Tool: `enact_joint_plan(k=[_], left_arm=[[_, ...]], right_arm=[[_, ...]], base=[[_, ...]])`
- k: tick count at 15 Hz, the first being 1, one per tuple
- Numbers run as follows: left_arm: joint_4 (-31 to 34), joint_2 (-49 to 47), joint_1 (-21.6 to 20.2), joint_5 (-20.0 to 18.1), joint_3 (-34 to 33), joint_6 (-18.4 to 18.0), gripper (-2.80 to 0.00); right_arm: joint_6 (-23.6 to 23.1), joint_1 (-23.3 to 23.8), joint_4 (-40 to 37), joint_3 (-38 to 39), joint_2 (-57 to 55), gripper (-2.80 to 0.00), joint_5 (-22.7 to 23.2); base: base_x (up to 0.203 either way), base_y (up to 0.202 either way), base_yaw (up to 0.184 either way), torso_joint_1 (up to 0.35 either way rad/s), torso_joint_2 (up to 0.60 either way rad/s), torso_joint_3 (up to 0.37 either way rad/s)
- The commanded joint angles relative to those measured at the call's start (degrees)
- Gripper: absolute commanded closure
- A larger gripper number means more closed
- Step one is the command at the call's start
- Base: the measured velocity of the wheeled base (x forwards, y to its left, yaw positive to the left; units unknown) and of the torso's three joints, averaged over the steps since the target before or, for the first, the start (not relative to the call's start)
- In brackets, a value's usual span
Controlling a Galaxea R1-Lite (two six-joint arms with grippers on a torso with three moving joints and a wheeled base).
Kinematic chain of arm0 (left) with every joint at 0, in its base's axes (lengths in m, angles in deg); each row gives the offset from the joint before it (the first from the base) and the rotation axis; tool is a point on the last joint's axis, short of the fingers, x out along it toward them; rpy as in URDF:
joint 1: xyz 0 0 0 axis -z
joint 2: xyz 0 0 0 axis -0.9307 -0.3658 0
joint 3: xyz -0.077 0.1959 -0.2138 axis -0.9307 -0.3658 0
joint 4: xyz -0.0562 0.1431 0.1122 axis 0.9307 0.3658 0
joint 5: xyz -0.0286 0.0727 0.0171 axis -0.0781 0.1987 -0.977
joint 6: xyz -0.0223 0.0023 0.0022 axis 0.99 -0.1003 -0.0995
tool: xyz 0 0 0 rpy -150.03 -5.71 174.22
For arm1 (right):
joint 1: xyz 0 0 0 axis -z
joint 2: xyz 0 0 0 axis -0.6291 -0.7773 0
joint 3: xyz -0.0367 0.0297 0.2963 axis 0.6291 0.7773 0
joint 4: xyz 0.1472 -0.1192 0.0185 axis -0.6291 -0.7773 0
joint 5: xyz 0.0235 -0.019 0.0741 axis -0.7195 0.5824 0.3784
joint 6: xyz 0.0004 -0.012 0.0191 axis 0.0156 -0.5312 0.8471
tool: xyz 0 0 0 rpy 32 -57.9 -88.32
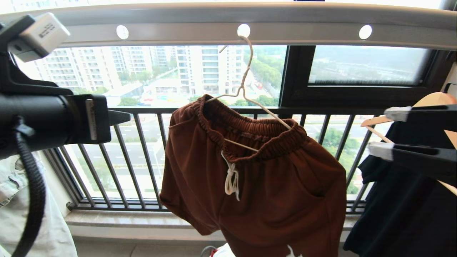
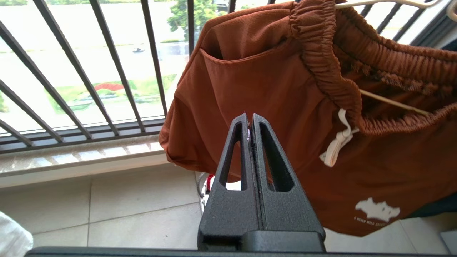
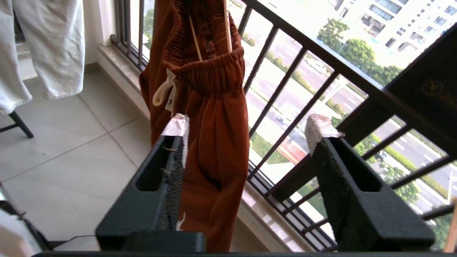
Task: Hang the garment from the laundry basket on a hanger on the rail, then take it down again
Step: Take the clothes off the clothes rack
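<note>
Now the garment [image 1: 257, 185] hangs lengthwise down, waistband tilted

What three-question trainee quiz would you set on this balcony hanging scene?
1. True or false: the rust-brown drawstring shorts hang on the thin cream-white wire hanger.
2. Which gripper has its jaws apart: A left gripper, B right gripper?
3. Fill in: the hanger's hook sits in a round hole of the silver-grey metal ____.

Key: 1 true. 2 B; the left is shut on nothing, both grippers clear of the shorts. 3 rail.
</note>
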State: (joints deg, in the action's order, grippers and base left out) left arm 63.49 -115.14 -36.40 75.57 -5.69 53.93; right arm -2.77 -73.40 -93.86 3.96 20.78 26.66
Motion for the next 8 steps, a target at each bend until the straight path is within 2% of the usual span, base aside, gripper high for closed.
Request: enact_joint_plan(k=[1, 3, 4, 6, 8], left_arm=[[0.0, 9.1, 0.0, -1.1, -3.6, -0.1, 0.00], [-0.1, 15.8, -0.2, -2.0, -6.7, -0.1, 0.00], [-0.2, 18.5, -1.6, -2.5, -8.5, -0.1, 0.00], [-0.4, 22.8, -10.3, -4.5, -11.0, 0.0, 0.00], [-0.2, 32.7, -18.3, -11.3, -13.2, 0.3, 0.00]], right_arm=[[2.4, 2.6, -6.5, 0.5, 11.3, 0.00, -0.4], [6.6, 8.1, -11.6, 1.2, 17.6, 0.00, -0.6], [8.9, 11.9, -13.5, 1.3, 19.5, 0.00, -0.7], [13.3, 18.3, -18.3, 0.6, 23.4, 0.00, -1.2], [15.0, 20.8, -28.6, -2.4, 26.5, 0.00, -2.1]], base=[[0.000, 0.000, 0.000, 0.000, 0.00, 0.000], [0.000, 0.000, 0.000, 0.000, 0.00, 0.000], [0.000, 0.000, 0.000, 0.000, 0.00, 0.000], [0.000, 0.000, 0.000, 0.000, 0.00, 0.000], [0.000, 0.000, 0.000, 0.000, 0.00, 0.000]])
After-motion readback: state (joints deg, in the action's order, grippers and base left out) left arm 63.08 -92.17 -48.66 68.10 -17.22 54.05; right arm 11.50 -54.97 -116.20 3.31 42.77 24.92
